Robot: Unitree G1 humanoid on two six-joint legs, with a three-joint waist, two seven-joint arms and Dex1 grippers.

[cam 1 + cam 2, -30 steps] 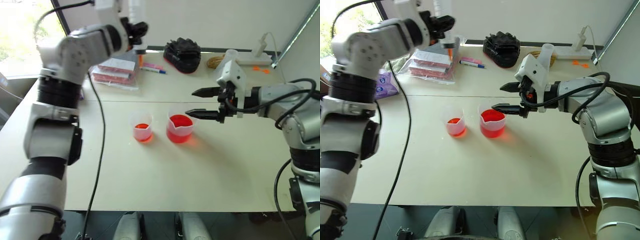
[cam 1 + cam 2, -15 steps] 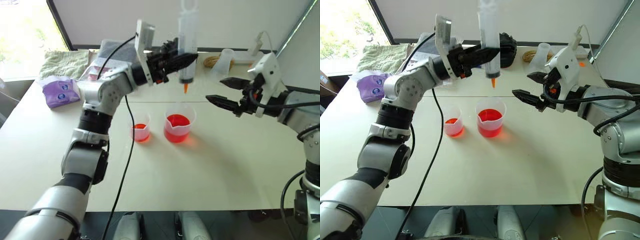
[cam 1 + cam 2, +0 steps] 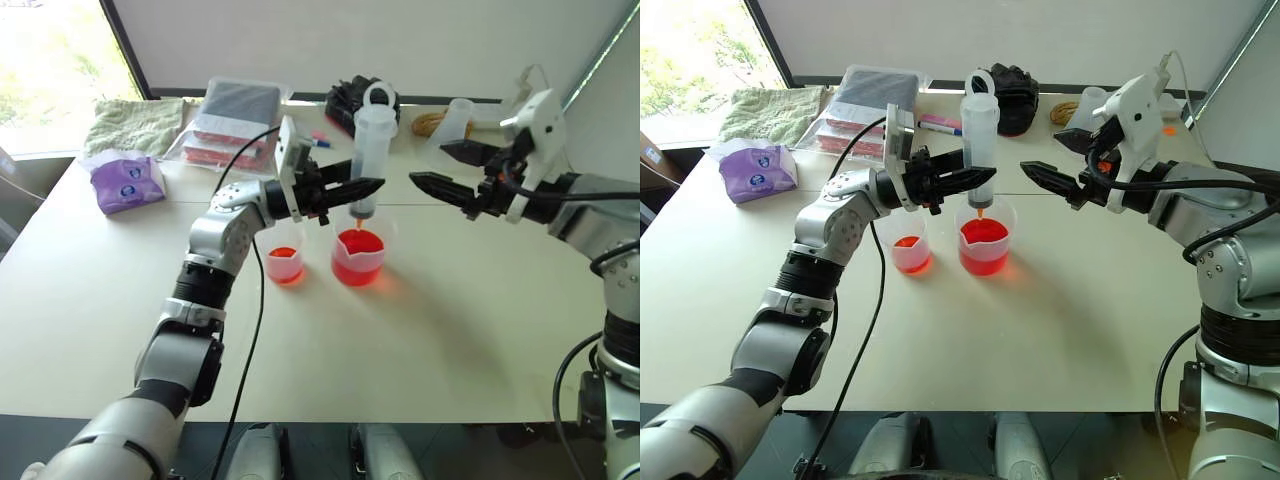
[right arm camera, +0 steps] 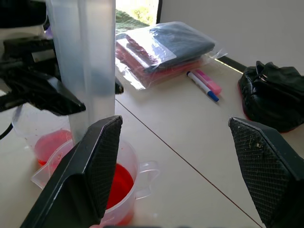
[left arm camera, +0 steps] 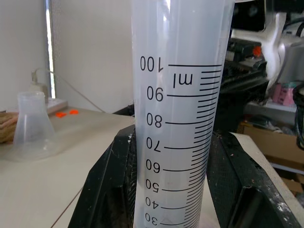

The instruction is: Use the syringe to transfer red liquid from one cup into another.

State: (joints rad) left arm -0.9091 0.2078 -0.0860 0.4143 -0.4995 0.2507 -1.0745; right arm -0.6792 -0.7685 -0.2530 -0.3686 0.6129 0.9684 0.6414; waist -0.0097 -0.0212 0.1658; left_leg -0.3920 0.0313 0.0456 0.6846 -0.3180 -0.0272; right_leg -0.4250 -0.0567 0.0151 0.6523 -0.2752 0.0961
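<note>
- Left eye view: left gripper [image 3: 352, 189] clamped on the syringe [image 3: 368, 150], held upright, orange tip down just above the red liquid [image 3: 358, 246] in the spouted beaker [image 3: 358, 257]. Small cup [image 3: 285, 263] stands just beside the beaker on the robot's left side, red at its bottom. Right gripper [image 3: 447, 170] hangs on the robot's right of the syringe, fingers spread wide apart, holding nothing, not touching it. Table [image 3: 450, 330] pale. Well behind the beaker: packaged stack [image 3: 230, 125], black bundle [image 3: 350, 100], blue-capped pen [image 3: 320, 140], colourless clear cup [image 3: 452, 118].
- Right eye view: same layout; syringe barrel clear, plunger ring on top. Green towel [image 3: 765, 112] and purple tissue pack [image 3: 758, 168] lie far off on the beaker's left side, near the table's edge.
- Left wrist view: black fingers [image 5: 111, 185] pressed on both sides of the syringe barrel, printed ml scale facing the camera. Colourless clear cup stands behind on the table.
- Right wrist view: own two fingers [image 4: 97, 166] stand wide apart, empty. Syringe barrel rises above the beaker, red liquid seen inside the beaker; small cup behind it. Pen, packaged stack and black bundle lie beyond.
</note>
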